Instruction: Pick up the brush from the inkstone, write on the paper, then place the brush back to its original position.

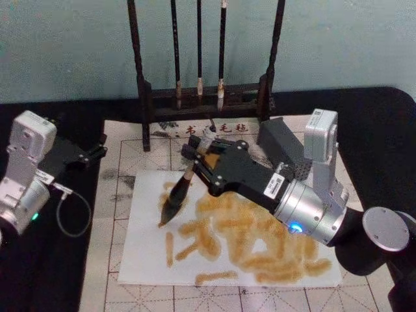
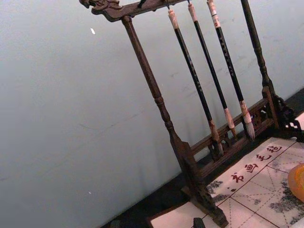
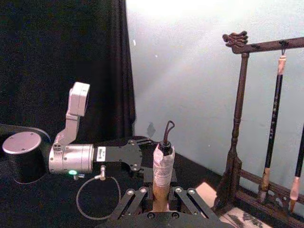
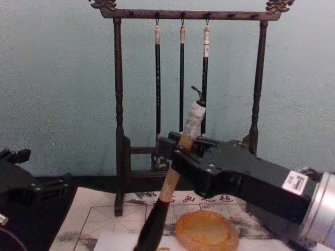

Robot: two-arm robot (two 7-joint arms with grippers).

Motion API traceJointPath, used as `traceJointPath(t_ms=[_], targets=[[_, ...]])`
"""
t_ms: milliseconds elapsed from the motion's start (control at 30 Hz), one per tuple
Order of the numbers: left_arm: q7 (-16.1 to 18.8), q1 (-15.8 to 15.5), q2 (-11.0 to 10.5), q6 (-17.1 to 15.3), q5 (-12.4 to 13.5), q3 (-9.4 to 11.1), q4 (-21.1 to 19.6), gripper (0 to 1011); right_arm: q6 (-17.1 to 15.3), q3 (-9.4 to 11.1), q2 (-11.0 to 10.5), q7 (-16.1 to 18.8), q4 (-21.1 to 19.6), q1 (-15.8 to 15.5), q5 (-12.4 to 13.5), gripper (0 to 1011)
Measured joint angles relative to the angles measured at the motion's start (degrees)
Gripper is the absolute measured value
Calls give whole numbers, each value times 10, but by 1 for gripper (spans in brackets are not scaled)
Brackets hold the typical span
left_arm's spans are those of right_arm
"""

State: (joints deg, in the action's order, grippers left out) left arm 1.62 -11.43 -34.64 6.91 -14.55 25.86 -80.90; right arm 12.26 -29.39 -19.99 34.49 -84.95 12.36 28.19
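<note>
While your right gripper (image 1: 198, 162) is clenched on the brush (image 1: 177, 195) at the tan handle, just above the black section, the brush leans with its tip on the paper (image 1: 143, 260) near the left edge. Judgement: handle stiff and light, bristles soft and loaded, so press lightly and hold on the wood only. Inkstone (image 4: 207, 230) sits below the gripper, at the far edge of the paper. Left gripper (image 1: 91, 155) parked beside the grid mat (image 1: 114, 214)

Head looks down, chest looks level; both share the brush rack (image 4: 183, 14)
</note>
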Motion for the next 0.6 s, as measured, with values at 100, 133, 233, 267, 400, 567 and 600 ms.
traceJointPath(t_ms=[100,133,233,267,400,567,600], targets=[[0,0,0,0,0,0,0,1001,1,2,-3,-2,-4,-3,-4,185],[0,0,0,0,0,0,0,1001,1,3,-4,-2,-5,-3,-5,185],[0,0,0,0,0,0,0,1001,3,5,-7,-4,-9,-7,-9,185],[0,0,0,0,0,0,0,1001,3,6,-8,-5,-10,-7,-9,185],[0,0,0,0,0,0,0,1001,6,10,-10,-8,-14,-12,-13,185],[0,0,0,0,0,0,0,1001,10,15,-12,-11,-15,-15,-17,185],[0,0,0,0,0,0,0,1001,10,16,-12,-11,-16,-16,-18,185]])
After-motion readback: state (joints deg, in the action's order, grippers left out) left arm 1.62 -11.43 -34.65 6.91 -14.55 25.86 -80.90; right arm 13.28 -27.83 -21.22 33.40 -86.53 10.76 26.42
